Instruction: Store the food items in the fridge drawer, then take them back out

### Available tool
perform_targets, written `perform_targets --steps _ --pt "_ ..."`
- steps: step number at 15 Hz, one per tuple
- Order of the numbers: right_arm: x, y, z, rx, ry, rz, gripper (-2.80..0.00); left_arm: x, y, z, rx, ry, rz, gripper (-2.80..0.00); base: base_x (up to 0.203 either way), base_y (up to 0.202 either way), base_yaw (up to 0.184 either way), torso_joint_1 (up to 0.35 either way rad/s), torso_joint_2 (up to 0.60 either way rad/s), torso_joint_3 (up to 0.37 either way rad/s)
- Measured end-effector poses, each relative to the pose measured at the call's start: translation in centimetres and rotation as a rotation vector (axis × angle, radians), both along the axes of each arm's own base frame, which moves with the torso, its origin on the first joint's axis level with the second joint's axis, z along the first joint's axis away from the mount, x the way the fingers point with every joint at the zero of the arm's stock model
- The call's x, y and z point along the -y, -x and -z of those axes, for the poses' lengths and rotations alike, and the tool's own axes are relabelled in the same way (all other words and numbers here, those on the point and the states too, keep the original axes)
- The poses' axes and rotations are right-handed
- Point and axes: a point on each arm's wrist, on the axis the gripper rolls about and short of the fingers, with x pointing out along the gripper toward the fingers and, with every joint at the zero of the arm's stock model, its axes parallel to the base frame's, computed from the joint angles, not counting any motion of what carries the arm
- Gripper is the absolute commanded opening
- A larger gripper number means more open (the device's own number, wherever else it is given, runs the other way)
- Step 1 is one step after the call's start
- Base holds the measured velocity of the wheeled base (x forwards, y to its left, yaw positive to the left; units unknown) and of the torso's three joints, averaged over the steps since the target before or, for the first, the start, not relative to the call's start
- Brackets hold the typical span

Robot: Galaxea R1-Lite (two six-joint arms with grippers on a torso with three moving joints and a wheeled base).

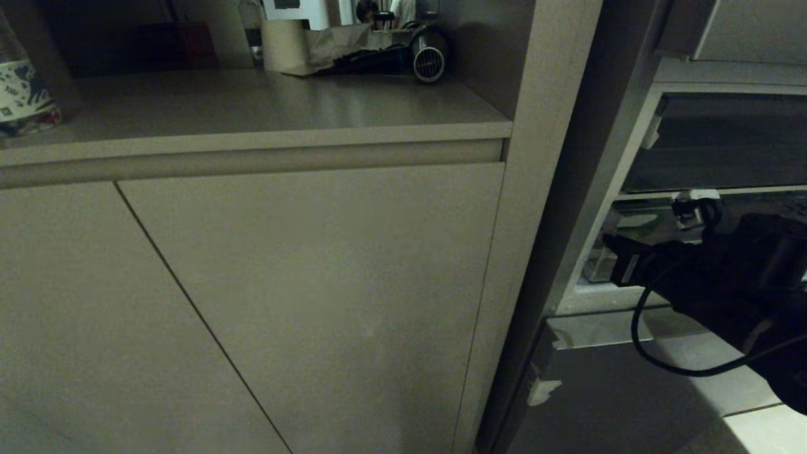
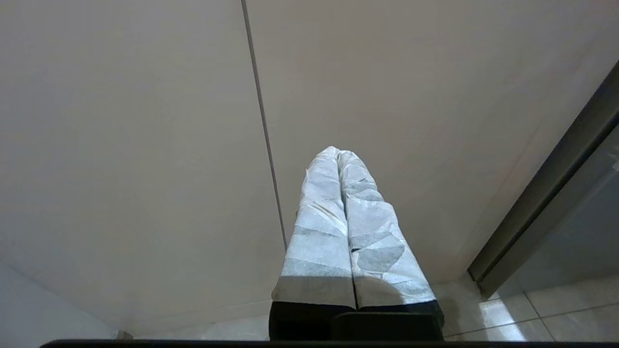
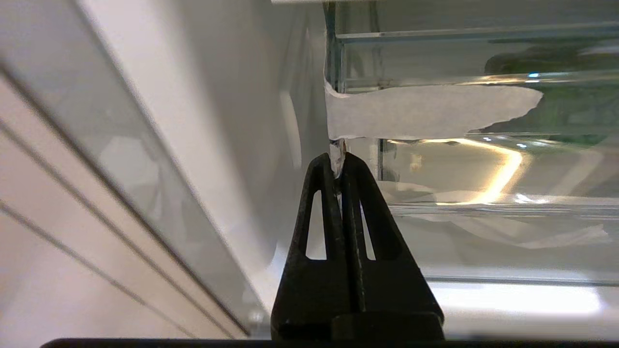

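Right wrist view shows the right claw (image 3: pixel 342 162) pinched shut on the thin front edge of the clear fridge drawer (image 3: pixel 483 203), near its corner, beside the white fridge wall (image 3: pixel 232 121). I think the drawer is stiff, light and slippery plastic. It could crack, so a grip on the lip and a straight, slow pull seems best. A dark green thing lies inside, too blurry to name. The left claw (image 2: pixel 338 154) is shut and holds nothing, near the cupboard door (image 2: pixel 145 145).

Black claw (image 3: pixel 342 162), slotted fingers
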Motion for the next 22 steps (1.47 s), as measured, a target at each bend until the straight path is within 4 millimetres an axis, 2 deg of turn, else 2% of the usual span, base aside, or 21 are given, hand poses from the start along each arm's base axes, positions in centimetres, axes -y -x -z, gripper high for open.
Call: perform_targets --steps 5,13,16,22 --pt "0.1 4.3 -0.4 -0.007 -0.006 -0.019 -2.8 0.0 0.0 0.0 0.0 0.0 0.0 -2.8 0.0 0.0 0.0 0.0 0.0 0.0" --pt "0.6 13.1 0.4 0.003 -0.023 -0.07 -2.8 0.0 0.0 0.0 0.0 0.0 0.001 -2.8 0.0 0.0 0.0 0.0 0.0 0.0" --pt "1.0 15.2 0.7 0.023 -0.027 -0.071 -2.8 0.0 0.0 0.0 0.0 0.0 0.0 -2.8 0.0 0.0 0.0 0.008 0.0 0.0" --pt "1.3 17.1 0.9 0.056 -0.032 -0.07 -2.8 0.0 0.0 0.0 0.0 0.0 0.0 -2.8 0.0 0.0 0.0 0.0 0.0 0.0"
